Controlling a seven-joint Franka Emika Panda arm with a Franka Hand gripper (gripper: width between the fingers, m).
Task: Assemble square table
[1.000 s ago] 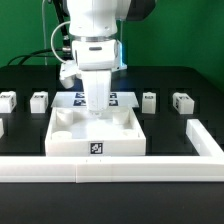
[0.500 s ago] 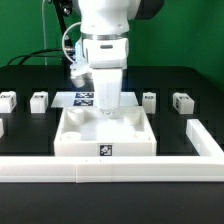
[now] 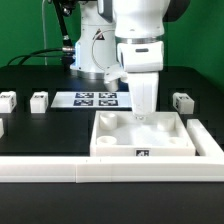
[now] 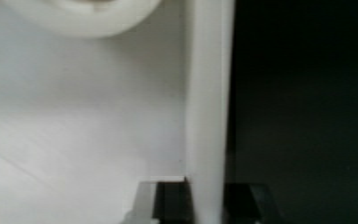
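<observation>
The white square table top (image 3: pixel 112 150) lies open side up at the exterior view's right, in the corner of the border rail, with a tag on its front wall. My gripper (image 3: pixel 146 113) reaches down onto its far rim and is shut on that rim. In the wrist view the rim wall (image 4: pixel 208 100) runs straight between my two dark fingers (image 4: pixel 172 205), with my gripper (image 4: pixel 208 205) closed on it and a round corner socket (image 4: pixel 96 15) beyond. Short white block legs stand in a row behind: two at the left (image 3: pixel 8 99) (image 3: pixel 39 100) and one at the right (image 3: pixel 182 101).
The marker board (image 3: pixel 95 98) lies flat behind the table top. The long white border rail (image 3: pixel 60 168) runs along the front and turns back at the right (image 3: pixel 210 142). Another white part shows at the left edge (image 3: pixel 2 127). The robot base stands at the back.
My gripper has moved toward the exterior view's right, dragging the table top with it from the middle into the right corner of the rail. One leg is now hidden behind my gripper.
</observation>
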